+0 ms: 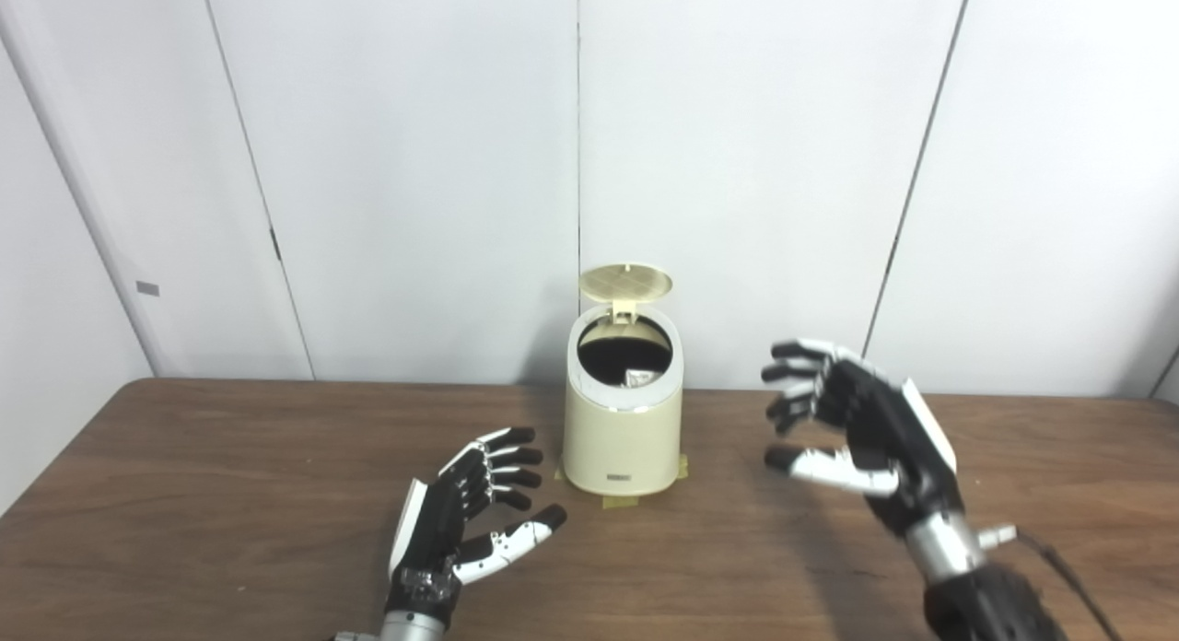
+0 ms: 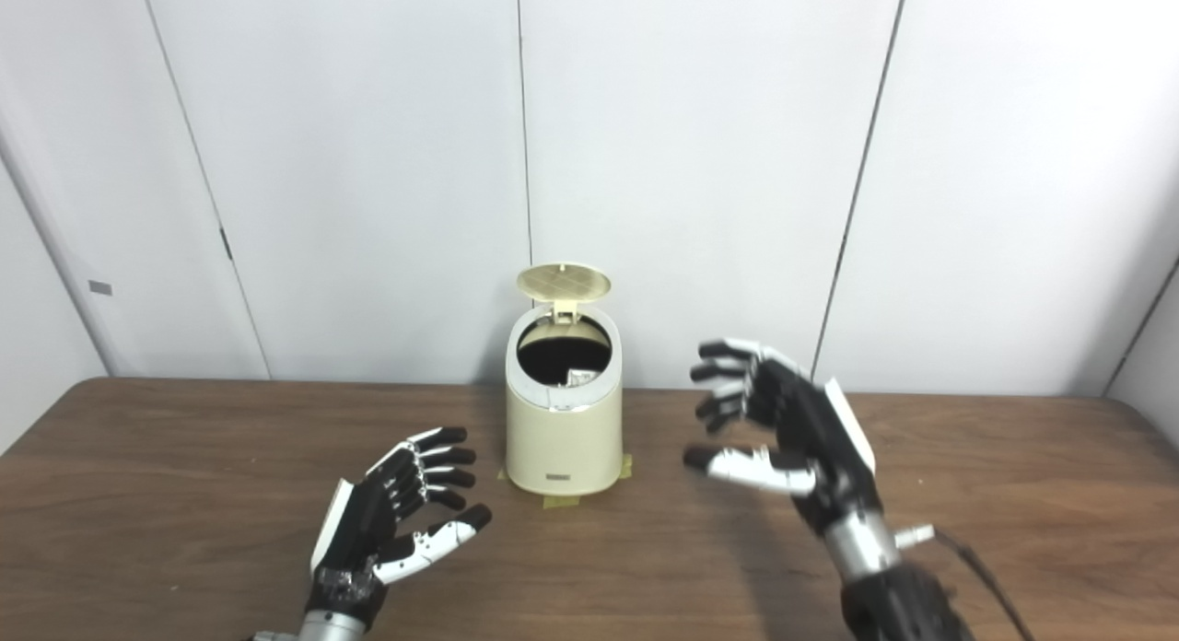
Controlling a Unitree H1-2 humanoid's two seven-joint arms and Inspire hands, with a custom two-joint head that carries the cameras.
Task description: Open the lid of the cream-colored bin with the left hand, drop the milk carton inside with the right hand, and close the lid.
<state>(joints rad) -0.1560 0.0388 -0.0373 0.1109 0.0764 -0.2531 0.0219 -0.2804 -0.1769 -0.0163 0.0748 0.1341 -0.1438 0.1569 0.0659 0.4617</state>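
The cream-colored bin (image 1: 624, 438) stands on the brown table near the wall, with its round lid (image 1: 625, 283) tipped up and open. Inside the dark opening a corner of the milk carton (image 1: 638, 377) shows. My left hand (image 1: 465, 517) is open and empty, low over the table just left of the bin. My right hand (image 1: 852, 425) is open and empty, raised above the table to the right of the bin, fingers curved toward it. Neither hand touches the bin.
The brown wooden table (image 1: 230, 494) runs the full width of the view. White wall panels (image 1: 414, 162) stand right behind the bin. Bits of tape (image 1: 619, 503) mark the bin's foot. A cable (image 1: 1059, 567) trails from my right wrist.
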